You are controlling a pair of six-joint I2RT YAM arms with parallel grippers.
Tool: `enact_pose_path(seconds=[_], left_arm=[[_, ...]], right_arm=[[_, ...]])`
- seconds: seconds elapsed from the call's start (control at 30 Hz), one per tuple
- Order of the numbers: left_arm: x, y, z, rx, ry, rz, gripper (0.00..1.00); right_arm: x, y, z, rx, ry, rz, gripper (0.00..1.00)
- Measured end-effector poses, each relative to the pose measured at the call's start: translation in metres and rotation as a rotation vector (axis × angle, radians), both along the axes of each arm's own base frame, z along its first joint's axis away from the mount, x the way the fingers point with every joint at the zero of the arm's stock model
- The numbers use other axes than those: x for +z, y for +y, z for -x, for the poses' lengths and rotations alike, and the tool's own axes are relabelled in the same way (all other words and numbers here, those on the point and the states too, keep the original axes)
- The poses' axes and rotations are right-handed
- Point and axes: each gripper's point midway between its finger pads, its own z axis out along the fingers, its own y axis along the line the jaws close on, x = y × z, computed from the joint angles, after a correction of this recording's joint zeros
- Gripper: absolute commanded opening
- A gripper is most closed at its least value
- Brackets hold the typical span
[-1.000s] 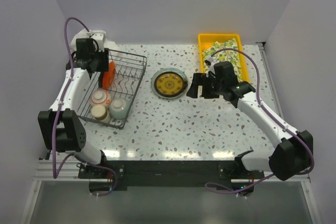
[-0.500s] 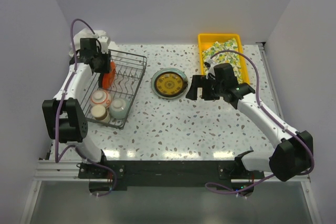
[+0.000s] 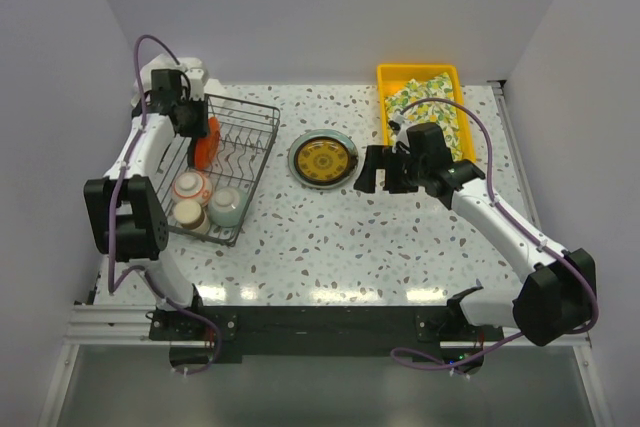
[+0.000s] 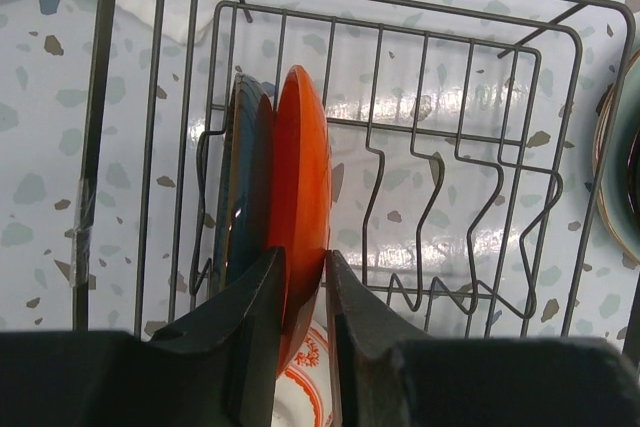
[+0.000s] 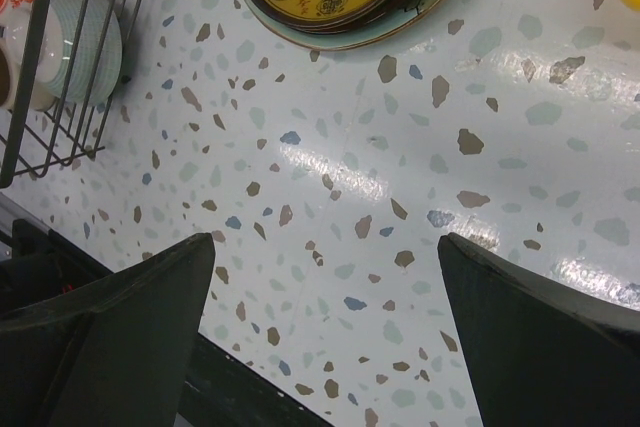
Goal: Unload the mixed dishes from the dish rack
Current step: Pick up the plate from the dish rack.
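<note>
Speckled table (image 3: 330,237), pale walls (image 3: 330,17); left tool (image 4: 303,269) pinches orange plate (image 4: 300,157) in dish rack (image 3: 250,137).

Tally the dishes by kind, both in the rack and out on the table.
Plates: 4 (orange plate and dark teal plate in the dish rack; patterned plate stacked on pale green plate on the table)
Bowls: 1 (red-white bowl, in the rack)
Cups: 2 (grey-brown cup, whitish cup, in the rack)
Total: 7

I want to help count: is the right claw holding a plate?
No, the right claw hangs wide open above the speckled table, with nothing in it.
</note>
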Motion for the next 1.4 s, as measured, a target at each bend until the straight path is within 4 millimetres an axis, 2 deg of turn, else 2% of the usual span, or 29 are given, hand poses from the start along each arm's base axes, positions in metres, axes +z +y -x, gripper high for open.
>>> enact_pose_path(seconds=[0.13, 0.43, 0.77, 0.97, 1.2, 1.4], left_arm=[[-0.004, -0.002, 0.000, -0.015, 0.021, 0.034, 0.22], [-0.002, -0.004, 0.001, -0.054, 0.030, 0.121, 0.02], [0.011, 0.005, 0.006, -0.049, 0.019, 0.281, 0.00], [0.039, 0.008, 0.008, -0.056, -0.022, 0.368, 0.00], [0.085, 0.000, 0.012, -0.102, -0.102, 0.378, 0.00], [0.112, -0.010, 0.023, -0.140, -0.151, 0.403, 0.00]], right_arm=[[0.000, 0.000, 0.000, 0.000, 0.000, 0.000, 0.98], [0.000, 0.000, 0.000, -0.001, 0.000, 0.001, 0.98], [-0.002, 0.000, 0.001, -0.004, 0.007, 0.000, 0.98], [-0.002, 0.000, 0.001, -0.008, 0.010, -0.003, 0.98], [-0.007, -0.001, 0.003, -0.011, 0.023, 0.000, 0.98], [-0.007, -0.001, 0.003, -0.016, 0.025, -0.005, 0.98]])
